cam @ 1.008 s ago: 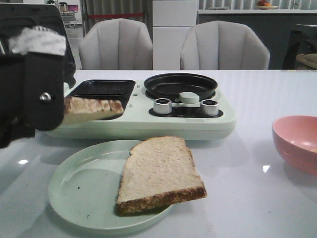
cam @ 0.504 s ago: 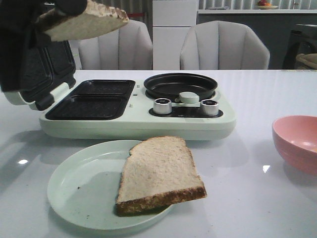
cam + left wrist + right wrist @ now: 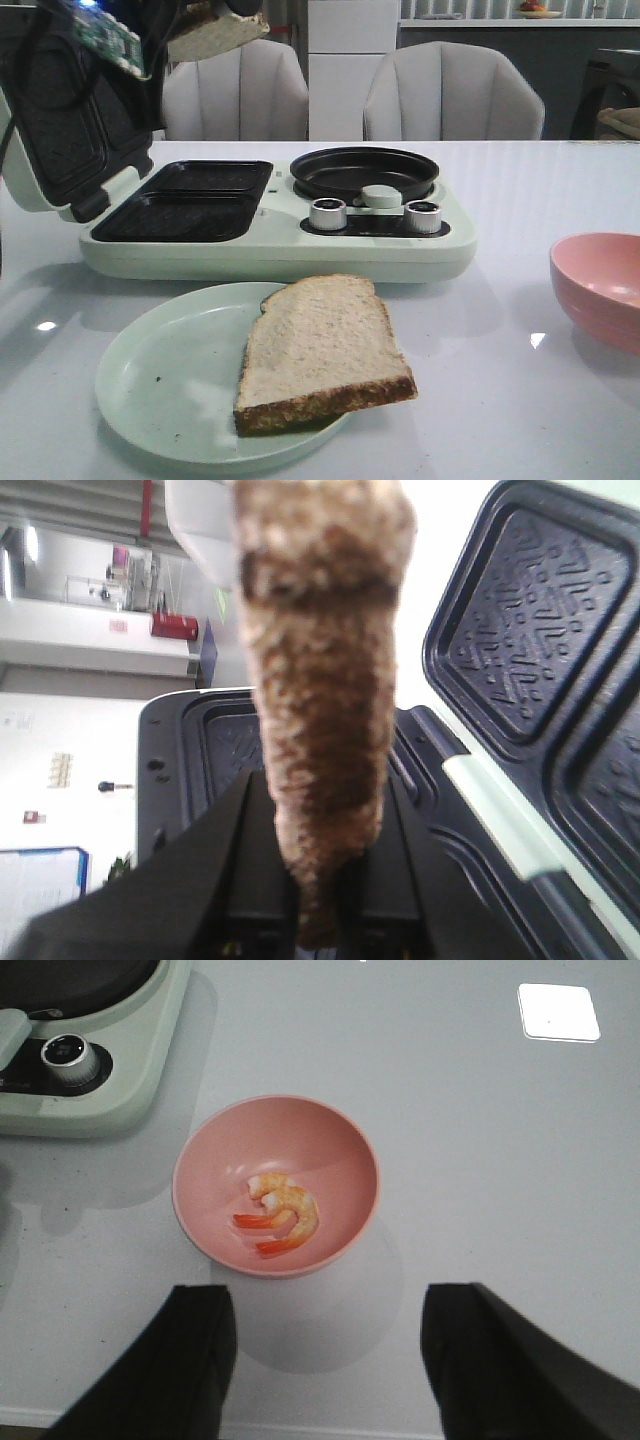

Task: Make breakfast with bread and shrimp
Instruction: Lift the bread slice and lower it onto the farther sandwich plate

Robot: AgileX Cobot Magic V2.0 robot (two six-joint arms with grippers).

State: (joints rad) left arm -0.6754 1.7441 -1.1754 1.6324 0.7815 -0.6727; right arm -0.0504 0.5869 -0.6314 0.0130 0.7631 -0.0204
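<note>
One slice of bread [image 3: 325,345] lies flat on the pale green plate [image 3: 150,390] at the front of the table. A second bread slice [image 3: 218,32] hangs high above the open sandwich maker [image 3: 280,250], held edge-on between the fingers of my left gripper [image 3: 325,785], which is shut on it; its brown crust [image 3: 320,650] fills the left wrist view. The shrimp [image 3: 283,1212], pale with orange-red tail ends, lies in the pink bowl [image 3: 210,1155]. My right gripper [image 3: 328,1360] hovers open above the table just short of the bowl, with nothing between its fingers.
The sandwich maker's lid [image 3: 60,130] stands open at the left, over two black grill plates [image 3: 190,200]. A round black pan [image 3: 363,172] and two knobs [image 3: 328,214] sit on its right half. The pink bowl [image 3: 600,285] is at the right edge. Two chairs stand behind the table.
My left gripper has lifted the bread slice from grill-plate level up to the top of the front view. The slice on the plate and the bowl have not moved.
</note>
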